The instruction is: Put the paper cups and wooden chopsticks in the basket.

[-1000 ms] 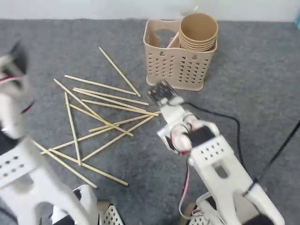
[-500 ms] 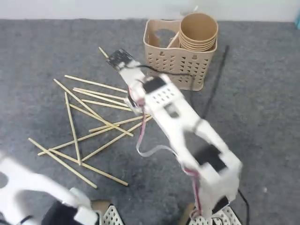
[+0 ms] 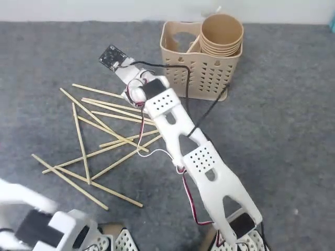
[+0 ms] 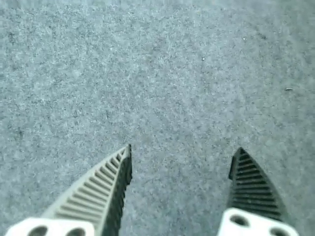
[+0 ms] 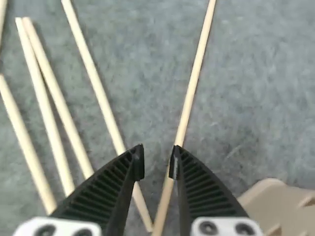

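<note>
**Right fingers low over the scattered chopsticks**

The right gripper (image 5: 156, 160) hangs over the wooden chopsticks (image 3: 104, 130), which lie loose across the left centre of the grey worktop (image 3: 282, 104). Its fingers stand slightly parted, and one chopstick (image 5: 194, 78) runs beneath the narrow gap, unclamped. The paper cups (image 3: 222, 31) sit stacked in the basket (image 3: 193, 73) at upper centre. The left gripper (image 4: 179, 157) hovers over bare worktop, its fingers released and wide apart.

White perforated right arm (image 3: 201, 157), black and red cables (image 3: 187, 83), ridged black pincer (image 5: 156, 160).
</note>
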Motion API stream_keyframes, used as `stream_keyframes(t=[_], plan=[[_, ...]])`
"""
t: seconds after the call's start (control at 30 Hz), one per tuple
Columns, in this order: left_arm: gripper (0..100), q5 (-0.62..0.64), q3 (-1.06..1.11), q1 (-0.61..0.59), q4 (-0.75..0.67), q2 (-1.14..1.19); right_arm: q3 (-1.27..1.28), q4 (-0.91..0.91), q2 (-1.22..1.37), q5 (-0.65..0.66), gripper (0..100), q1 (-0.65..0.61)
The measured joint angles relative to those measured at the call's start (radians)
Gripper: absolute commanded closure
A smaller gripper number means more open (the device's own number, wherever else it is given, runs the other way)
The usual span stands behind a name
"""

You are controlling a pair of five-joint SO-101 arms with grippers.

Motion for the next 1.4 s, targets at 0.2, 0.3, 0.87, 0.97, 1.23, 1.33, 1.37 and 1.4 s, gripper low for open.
stream_keyframes(t=[0.2, 0.3, 0.87, 0.97, 1.23, 1.33, 1.37, 1.4], plan=[[70, 0.0, 0.0, 0.0, 0.0, 0.005, 0.021, -0.006, 0.009, 0.0, 89.4, 0.04], [70, 0.0, 0.0, 0.0, 0.0, 0.005, 0.074, -0.032, 0.011, 0.006, 89.4, 0.041], [70, 0.0, 0.0, 0.0, 0.0, 0.005, 0.167, -0.048, 0.008, 0.114, 99.1, 0.043], [70, 0.0, 0.0, 0.0, 0.0, 0.005, 0.132, 0.012, 0.008, 0.114, 99.1, 0.04], [70, 0.0, 0.0, 0.0, 0.0, 0.005, -0.057, 0.264, -0.04, 0.054, 99.1, 0.002], [70, 0.0, 0.0, 0.0, 0.0, 0.005, -0.058, 0.308, -0.135, -0.014, 99.1, 0.002], [70, 0.0, 0.0, 0.0, 0.0, 0.005, -0.063, 0.319, -0.167, -0.029, 99.1, 0.002], [70, 0.0, 0.0, 0.0, 0.0, 0.005, -0.069, 0.327, -0.199, -0.04, 99.1, 0.002]])
